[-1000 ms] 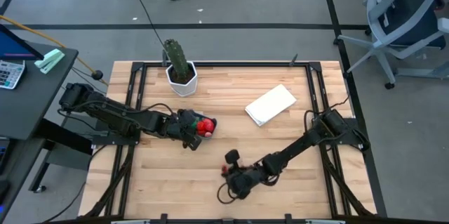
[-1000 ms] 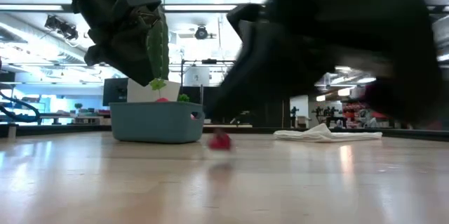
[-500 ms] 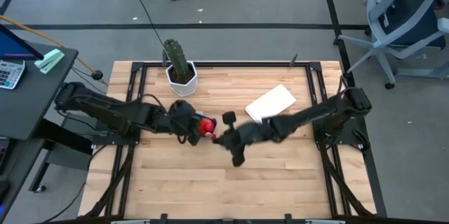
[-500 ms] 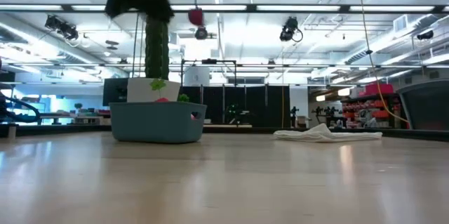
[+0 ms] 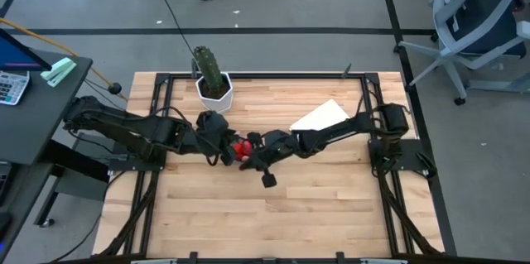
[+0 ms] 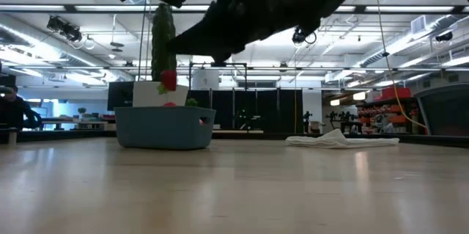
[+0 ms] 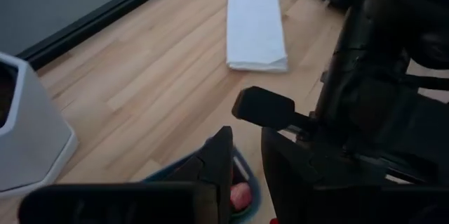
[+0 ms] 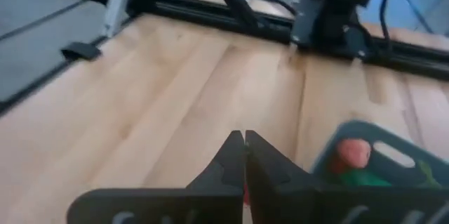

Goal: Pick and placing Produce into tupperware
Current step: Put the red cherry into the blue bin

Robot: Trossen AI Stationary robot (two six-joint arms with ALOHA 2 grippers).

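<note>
From above: both arms meeting mid-table over the tupperware [image 5: 234, 150], mostly hidden beneath them. Left gripper [image 5: 217, 138] hovering at its left side, fingers not discernible here. Right gripper [image 5: 251, 155] reaching in from the right, just beside red produce [image 5: 240, 147]. Cactus [image 5: 210, 67] in a white pot [image 5: 215, 94] behind, white cloth [image 5: 319, 117] well to the right, partly under the right arm.

At table height: teal tupperware [image 6: 164, 128] resting on the table [image 6: 234, 190], bits of red and green produce showing above its rim. A red piece [image 6: 168, 80] in the air above the tub, apparently falling or held, hard to say. Dark arms overhead.

Left wrist: own fingers [image 7: 219, 164] spread apart, nothing between them, above the tub's edge [image 7: 247, 196] with a pinkish piece [image 7: 240, 194] inside. Cloth [image 7: 255, 29] and pot [image 7: 31, 143] beyond.

Right wrist: fingers [image 8: 231, 157] pressed together, a sliver of red at their base. Tub [image 8: 382, 157] alongside, holding a red piece [image 8: 353, 152] and a green one [image 8: 365, 177].
</note>
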